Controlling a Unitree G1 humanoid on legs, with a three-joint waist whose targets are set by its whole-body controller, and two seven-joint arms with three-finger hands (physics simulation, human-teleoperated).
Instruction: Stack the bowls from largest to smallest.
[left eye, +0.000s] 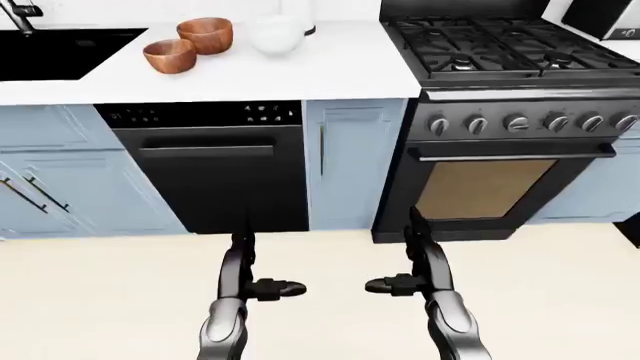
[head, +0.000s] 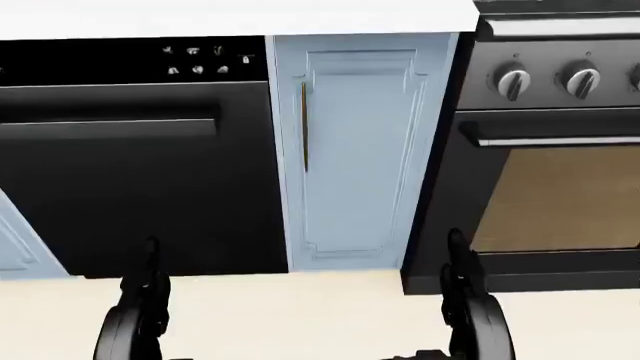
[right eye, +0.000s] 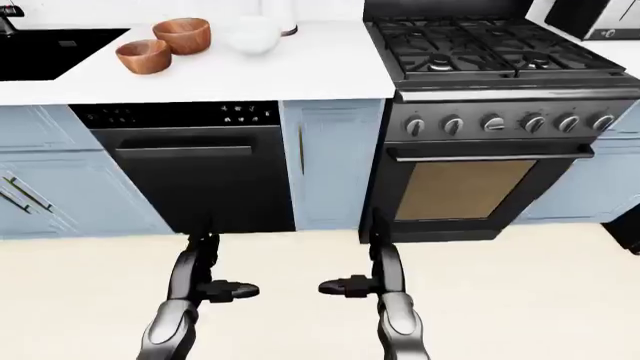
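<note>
The dark metallic left hand (left eye: 240, 279) and the dark metallic right hand (left eye: 425, 276) hang low over the pale cream floor (left eye: 560, 285), at about 6 o'clock in the left-eye view, both with fingers spread and holding nothing, thumbs pointing toward each other. The task's things are well apart from them, at about 11 o'clock on the white countertop (left eye: 340, 67): a smaller brown wooden bowl (left eye: 169, 55), just beside it a larger brown wooden bowl (left eye: 206, 34), and to their right a white rounded ceramic-looking bowl (left eye: 274, 35), which is hard to separate from the white surface. I judge the wooden bowls to be light, stiff and not very slippery, so a hold on the rim, one finger inside and the others outside, looks good. The white bowl is probably heavier, smoother and more fragile, and asks for a gentle setting down. Which bowl is the largest I cannot tell for sure. Behind the white bowl stands a white upright vessel (left eye: 296, 15) that a reaching hand could knock. Between the hands and the bowls there is the black dishwasher front (left eye: 215, 169) under the counter, so the robot must come nearer first. At 10 o'clock lies the black sink (left eye: 60, 52), at 2 o'clock the black gas stove (left eye: 510, 49); the blue cabinet door (left eye: 352, 161) stands between.
</note>
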